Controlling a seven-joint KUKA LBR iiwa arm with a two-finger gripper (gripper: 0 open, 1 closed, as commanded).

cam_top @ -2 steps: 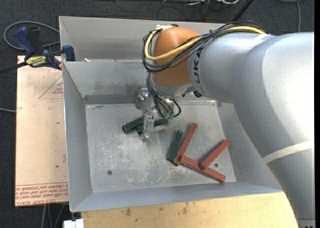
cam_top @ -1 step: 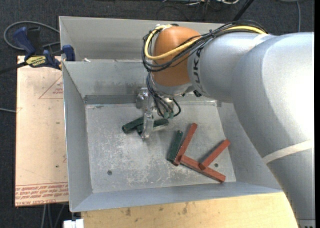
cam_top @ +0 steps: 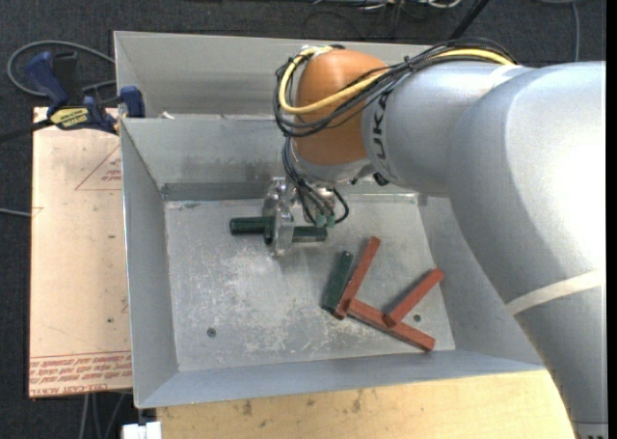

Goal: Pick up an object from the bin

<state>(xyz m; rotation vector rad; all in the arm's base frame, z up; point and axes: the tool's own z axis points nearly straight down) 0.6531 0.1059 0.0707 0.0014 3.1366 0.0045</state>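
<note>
The bin point(cam_top: 145, 234) is made of grey metal. Its floor is flat and dull, with pale scratches and little specks on it, and its walls slope outward.

A long, thin, dark green bar point(cam_top: 249, 226) lies flat on the floor, a little below the middle of the frame. It runs left to right, close to the bin's back wall. It has straight edges and a flat top (like a small building stick).

The big arm point(cam_top: 463, 138) is smooth, round and silver. It comes in from the right of the frame and bends down into the bin. A shiny orange cover point(cam_top: 333, 104), round like a ball, sits at its wrist. Yellow and black cables point(cam_top: 289, 80) loop around the cover. Below it hangs the small metal pincer point(cam_top: 281, 227), pointing straight down. It is right on the dark green bar, near the bar's middle, and the bar sticks out on both sides of it. I cannot tell how far open the pincer is, or whether it has hold of the bar.

More sticks lie in a loose bunch at the lower right of the bin, well apart from the pincer. One is another dark green stick point(cam_top: 337, 281), tilted. A red stick point(cam_top: 361, 268) leans along its right side. Two other red sticks point(cam_top: 416, 294) point(cam_top: 390, 324) meet in a corner shape. Nothing lies between the bunch and the pincer.
</note>
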